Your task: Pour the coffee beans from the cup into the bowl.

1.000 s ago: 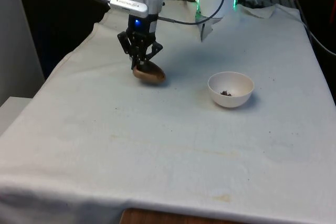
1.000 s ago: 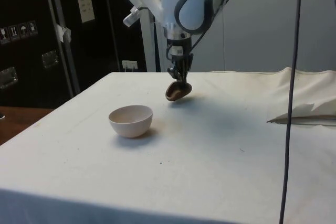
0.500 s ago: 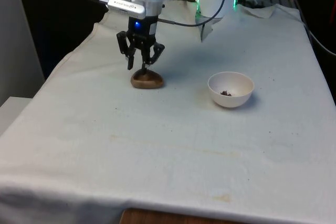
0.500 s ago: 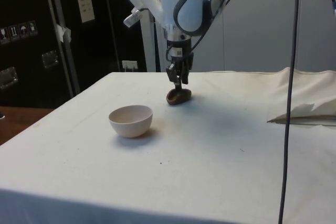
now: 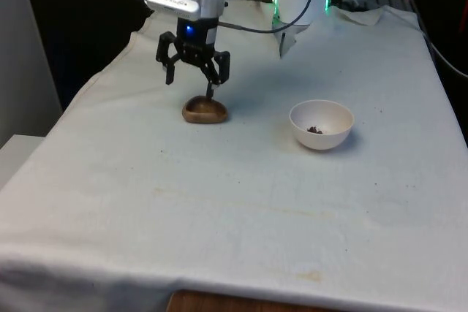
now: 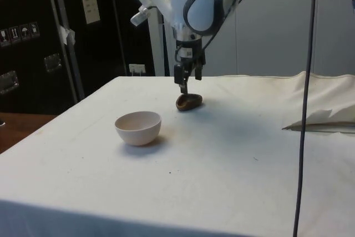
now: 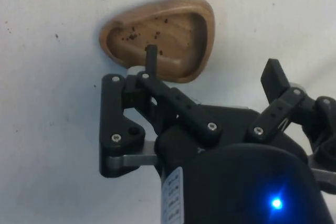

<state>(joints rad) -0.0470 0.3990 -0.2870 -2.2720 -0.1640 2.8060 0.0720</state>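
A shallow brown wooden cup (image 5: 204, 110) (image 6: 188, 102) stands upright on the white cloth at the front view's left. Its hollow (image 7: 163, 35) holds just a few dark specks. My gripper (image 5: 191, 82) (image 6: 189, 84) (image 7: 211, 61) hangs open just above it, with nothing held. One fingertip (image 7: 150, 52) points down over the cup's hollow, and the other is off to the cup's side. The white bowl (image 5: 296, 116) (image 6: 138, 127) sits apart at the front view's right, with a few coffee beans (image 5: 315, 129) at its bottom.
A rumpled fold of white cloth (image 6: 324, 117) lies at the table's far corner in the side view. A black cable (image 6: 304, 109) hangs down in front of that corner. Bare cloth (image 5: 234, 210) stretches to the table's near edge.
My gripper went from shut on the tilted cup to fully open. The cup now rests upright on the cloth, and the gripper has risen slightly above it.
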